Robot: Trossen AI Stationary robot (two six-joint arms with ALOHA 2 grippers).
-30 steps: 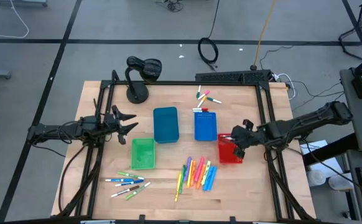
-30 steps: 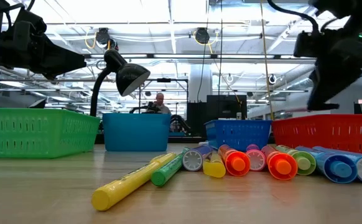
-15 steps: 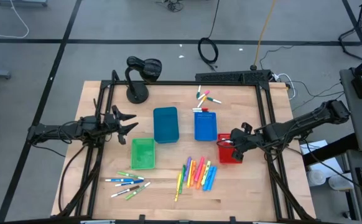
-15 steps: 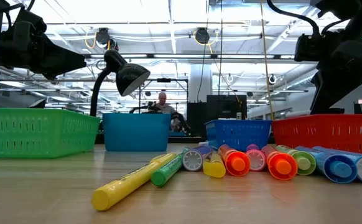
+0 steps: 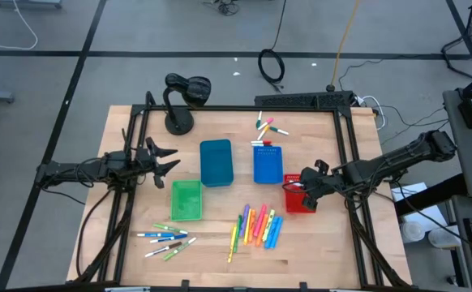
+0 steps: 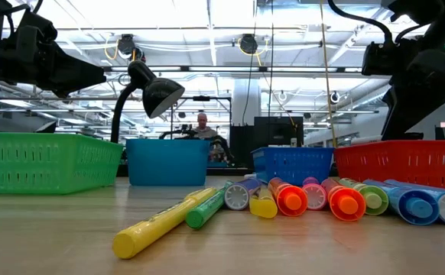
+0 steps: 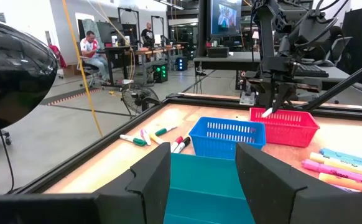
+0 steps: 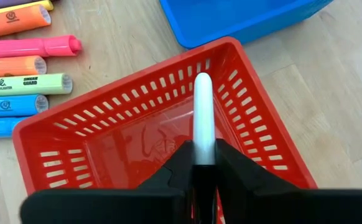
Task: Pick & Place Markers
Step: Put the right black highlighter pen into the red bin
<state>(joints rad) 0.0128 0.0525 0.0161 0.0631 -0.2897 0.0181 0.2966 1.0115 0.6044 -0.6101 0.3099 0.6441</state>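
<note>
My right gripper (image 5: 305,191) hangs over the red bin (image 5: 299,204), shut on a white marker (image 8: 203,112). The marker points down into the red bin (image 8: 125,68). Neon markers (image 5: 257,227) lie side by side near the front edge. White-bodied markers (image 5: 167,239) lie at the near left, and a few more markers (image 5: 268,126) lie at the far side. My left gripper (image 5: 165,158) waits open at the table's left, level, with the teal bin (image 7: 212,180) ahead of it. My right gripper pinches the white marker's near end (image 8: 203,155) between its two fingers (image 8: 231,163). The fingers slant down from the table's right side and lie along the marker. The marker sticks out past the fingertips, its free end (image 8: 203,81) over the inside of the red bin.
The teal bin (image 5: 216,162), a blue bin (image 5: 268,164) and a green bin (image 5: 186,199) stand in the table's middle. A black desk lamp (image 5: 183,97) stands at the far left. A dark frame (image 5: 341,138) runs along the table's edges. People sit in the room beyond.
My right gripper has sunk a little toward the red bin with the white marker still between its fingers.
</note>
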